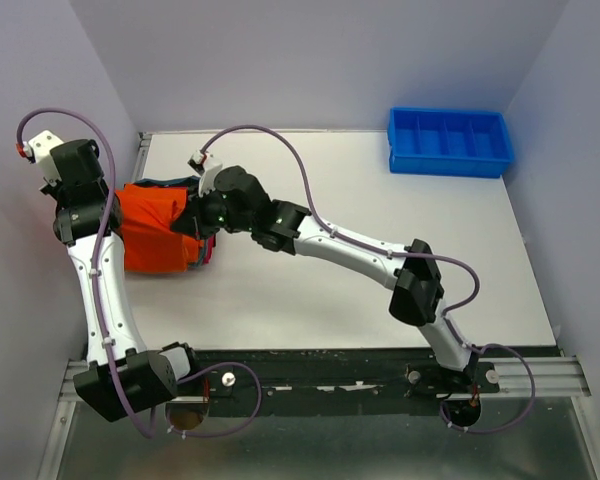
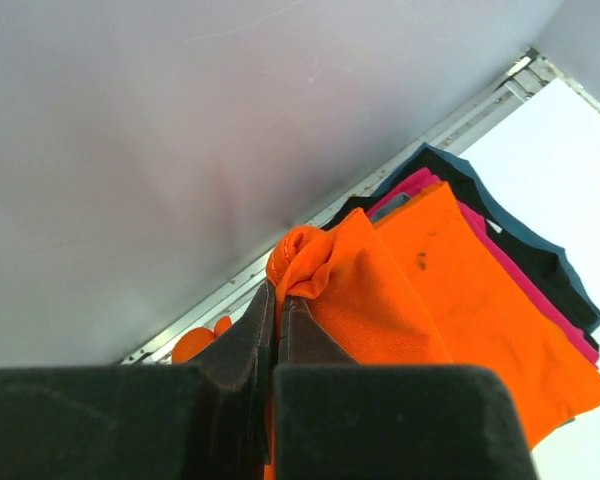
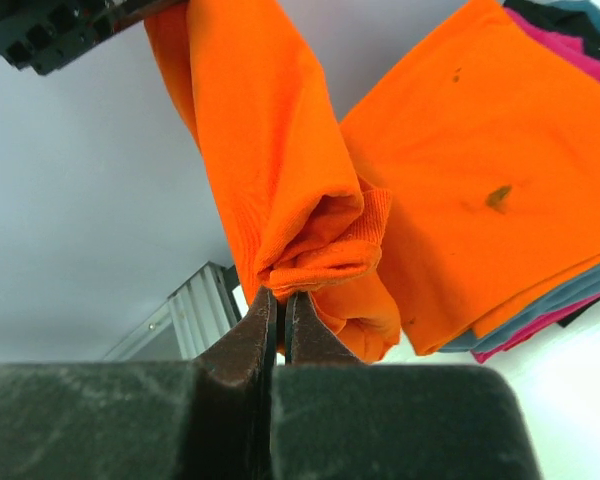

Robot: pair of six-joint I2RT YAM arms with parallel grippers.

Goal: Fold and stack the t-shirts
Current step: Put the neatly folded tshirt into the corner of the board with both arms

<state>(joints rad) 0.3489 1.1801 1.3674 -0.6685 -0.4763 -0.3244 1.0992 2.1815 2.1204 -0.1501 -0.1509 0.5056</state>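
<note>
Overhead, the orange shirt sits at the left middle of the frame, over the pale tabletop. The left tool meets it from the left and the right tool from the right. A blue bin stands well apart at the upper right. From this height I cannot tell how either tool's fingers stand.

From the left wrist, the left tool is pressed together on a bunched knot of orange cloth low in the centre of the frame. Beyond it, toward the right, lies a stack of folded shirts: orange on top, then pink-red, with dark teal at the bottom and close to the wall.

From the right wrist, the right tool is likewise clamped on a rolled, ribbed edge of the orange shirt. The cloth rises from there to the upper left of the frame, where the left tool holds the other end. The stack fills the right side, its orange top bearing a few small dark specks.

The shirt looks light, limp and in no way fragile (it will sag wherever it is unsupported). Bunched pinches like these could let layers slip. Flat hems, shoulder seams or corners seem the better places to hold for a clean fold.
</note>
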